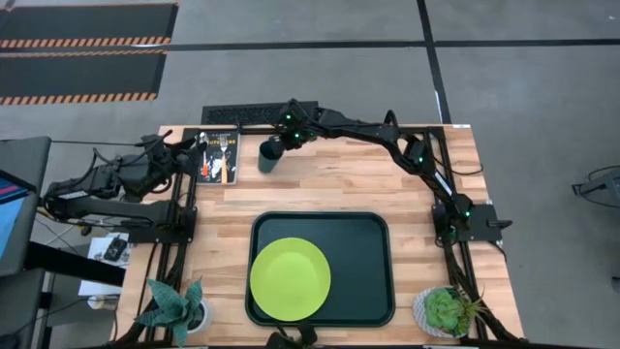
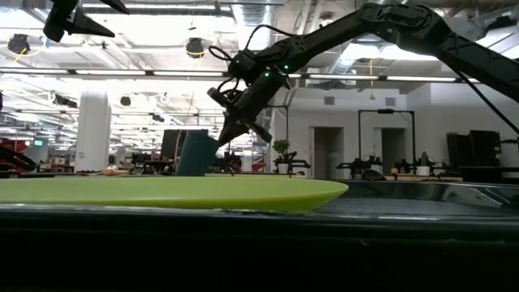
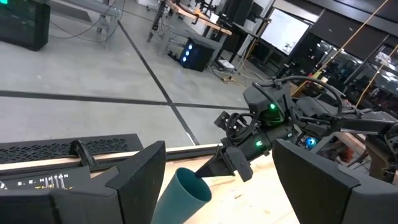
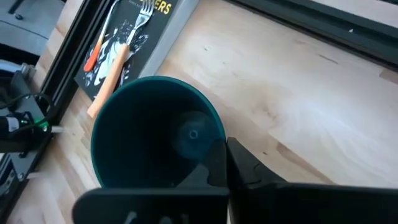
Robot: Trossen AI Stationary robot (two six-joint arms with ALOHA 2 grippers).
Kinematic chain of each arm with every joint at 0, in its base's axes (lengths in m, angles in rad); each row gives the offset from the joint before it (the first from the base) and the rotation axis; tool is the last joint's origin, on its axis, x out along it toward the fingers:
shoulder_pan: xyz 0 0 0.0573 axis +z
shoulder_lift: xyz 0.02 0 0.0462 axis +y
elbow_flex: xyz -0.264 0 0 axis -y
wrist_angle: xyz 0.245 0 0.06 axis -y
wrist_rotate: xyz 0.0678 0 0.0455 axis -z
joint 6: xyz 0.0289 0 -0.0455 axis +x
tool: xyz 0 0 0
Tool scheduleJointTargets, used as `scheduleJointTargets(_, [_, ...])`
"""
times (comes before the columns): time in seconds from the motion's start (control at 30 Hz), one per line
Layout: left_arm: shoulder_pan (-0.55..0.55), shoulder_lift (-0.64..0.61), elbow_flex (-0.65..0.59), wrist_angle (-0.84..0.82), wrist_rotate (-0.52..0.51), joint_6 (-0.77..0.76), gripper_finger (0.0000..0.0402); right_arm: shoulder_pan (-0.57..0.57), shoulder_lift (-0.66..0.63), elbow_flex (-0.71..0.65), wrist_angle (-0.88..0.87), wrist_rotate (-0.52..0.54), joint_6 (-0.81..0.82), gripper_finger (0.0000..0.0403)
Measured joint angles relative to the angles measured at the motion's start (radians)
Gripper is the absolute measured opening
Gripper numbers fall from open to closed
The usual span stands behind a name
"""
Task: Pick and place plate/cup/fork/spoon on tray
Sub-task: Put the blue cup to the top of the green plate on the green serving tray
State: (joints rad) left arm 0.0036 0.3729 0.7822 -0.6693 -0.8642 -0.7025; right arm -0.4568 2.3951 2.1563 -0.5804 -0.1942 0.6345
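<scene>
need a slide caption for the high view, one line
Right tool holds the cup at the table's far edge; plate already on the tray.

Pale wooden table (image 1: 368, 189), glossy plate (image 1: 290, 279), matt cup (image 4: 155, 134).

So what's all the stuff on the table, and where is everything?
Rectangular dark green tray: one, near middle edge of table.
Round lime-green plate: one, on tray's left part.
Small teal cylindrical cup: one, far side, tilted, gripped at rim.
Orange-handled metal fork: one, lying on book.
Orange-handled spoon: one, beside fork on book.
Black-covered book: one, far left.
Potted plants: two, green, near corners.
Right gripper: shut on cup.
Left gripper: open, beside book.
</scene>
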Motion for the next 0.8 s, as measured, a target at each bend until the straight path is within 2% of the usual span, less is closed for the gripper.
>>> scheduleJointTargets(0.27, [0.000,0.000,0.000,0.000,0.000,0.000,0.0283,0.006,-0.015,0.000,-0.048,-0.051,-0.007,0.0002])
scheduleJointTargets(0.5, [0.000,0.000,0.000,0.001,0.000,0.000,0.0283,0.031,-0.095,0.000,-0.111,-0.054,-0.064,0.0001])
scheduleJointTargets(0.67, [0.000,0.000,0.000,0.001,0.001,0.000,0.0283,0.059,-0.178,0.000,-0.225,-0.053,-0.118,0.0001])
scheduleJointTargets(0.8, [0.000,0.000,0.000,0.001,0.001,0.000,0.0283,0.119,-0.257,0.000,-0.387,-0.053,-0.171,0.0001])
